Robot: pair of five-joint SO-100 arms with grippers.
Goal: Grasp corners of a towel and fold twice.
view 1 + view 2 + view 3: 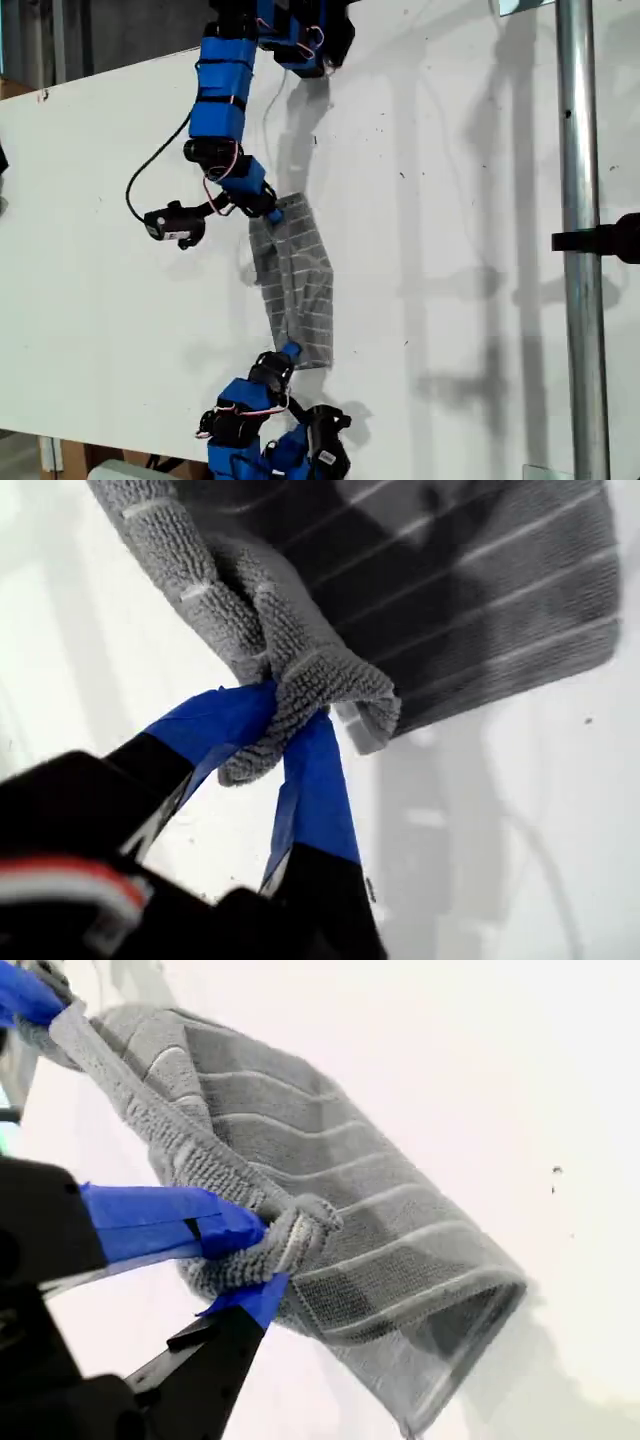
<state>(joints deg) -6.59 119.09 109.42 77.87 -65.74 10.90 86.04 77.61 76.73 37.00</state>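
The towel (295,280) is a dark grey cloth with thin white stripes, stretched in a crumpled band between two blue grippers over the white table (480,150). In the exterior view one arm's gripper (276,210) holds its upper end and the other arm's gripper (288,352) holds its lower end. My first gripper (290,712) is shut on a bunched corner (310,670) of the towel (480,590). My second gripper (268,1258) is shut on another bunched corner (300,1230), and the towel (330,1170) sags beside it. The other blue gripper (25,990) shows at the far end of the taut edge.
A metal pole (578,240) with a black clamp (605,240) stands at the exterior view's right. A black camera module (175,225) on a cable hangs beside the upper arm. The table's near edge runs along the bottom of the exterior view.
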